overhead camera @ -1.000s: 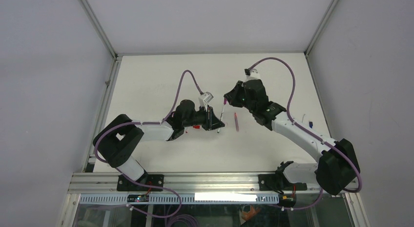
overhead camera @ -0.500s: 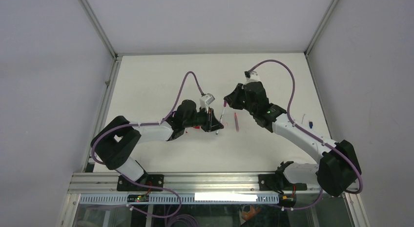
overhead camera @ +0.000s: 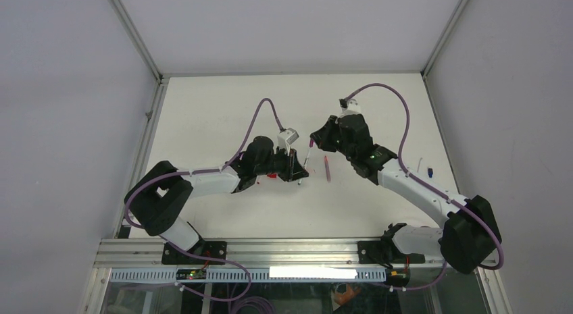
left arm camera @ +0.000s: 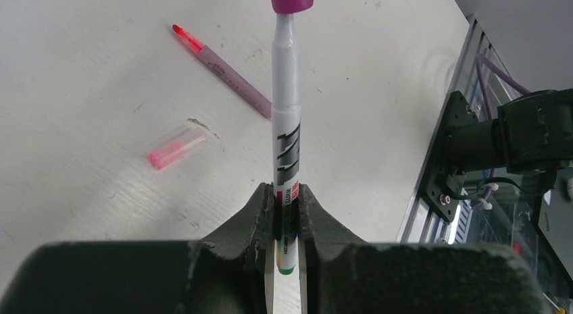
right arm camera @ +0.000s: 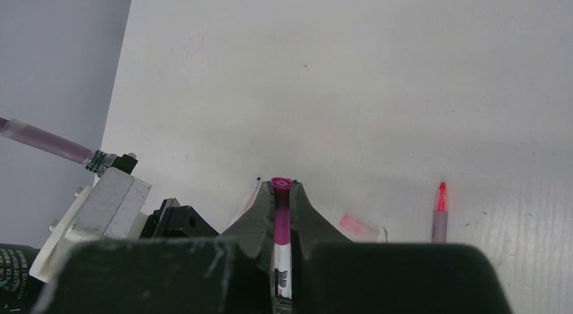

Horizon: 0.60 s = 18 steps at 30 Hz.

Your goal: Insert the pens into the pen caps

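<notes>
Left claw clamping tight on green tail of white pen, bracing it clear of tabletop – right claw, nearly shut, pinching magenta cap opposite, so both are lining up on one axis. Pen's long axis running claw to claw, tip pointing into cap, toward far side.

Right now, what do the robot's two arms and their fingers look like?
The left arm and right arm have white links and bulky black joint housings. A purple cable runs along each. The fingers are matte black wedges tapering to narrow tips. The right arm shows a green light.
</notes>
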Each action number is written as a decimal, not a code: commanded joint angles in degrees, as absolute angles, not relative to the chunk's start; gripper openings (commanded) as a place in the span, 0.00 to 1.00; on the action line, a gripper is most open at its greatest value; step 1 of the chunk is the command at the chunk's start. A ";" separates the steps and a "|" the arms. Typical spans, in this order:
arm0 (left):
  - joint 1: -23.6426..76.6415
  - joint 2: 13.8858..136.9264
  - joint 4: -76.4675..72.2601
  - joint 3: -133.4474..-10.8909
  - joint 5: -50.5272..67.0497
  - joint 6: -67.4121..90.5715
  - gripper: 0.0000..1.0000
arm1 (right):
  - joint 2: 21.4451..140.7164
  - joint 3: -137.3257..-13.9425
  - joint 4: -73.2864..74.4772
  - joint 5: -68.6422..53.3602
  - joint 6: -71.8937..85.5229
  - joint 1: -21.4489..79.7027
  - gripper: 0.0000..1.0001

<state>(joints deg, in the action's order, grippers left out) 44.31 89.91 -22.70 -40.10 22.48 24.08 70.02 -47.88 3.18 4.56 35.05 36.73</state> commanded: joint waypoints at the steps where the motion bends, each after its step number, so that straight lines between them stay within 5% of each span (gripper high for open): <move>1: 43.93 87.11 -26.55 -43.90 17.16 22.39 0.00 | 68.14 -46.55 6.14 1.85 36.04 38.80 0.00; 18: 43.88 84.76 -23.00 -44.91 16.44 19.72 0.00 | 68.44 -45.59 7.47 4.80 33.30 39.09 0.00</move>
<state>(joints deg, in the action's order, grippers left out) 44.34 88.49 -17.69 -41.65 20.86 20.95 69.14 -47.31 2.85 6.46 34.39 37.45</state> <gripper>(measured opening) 0.132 0.037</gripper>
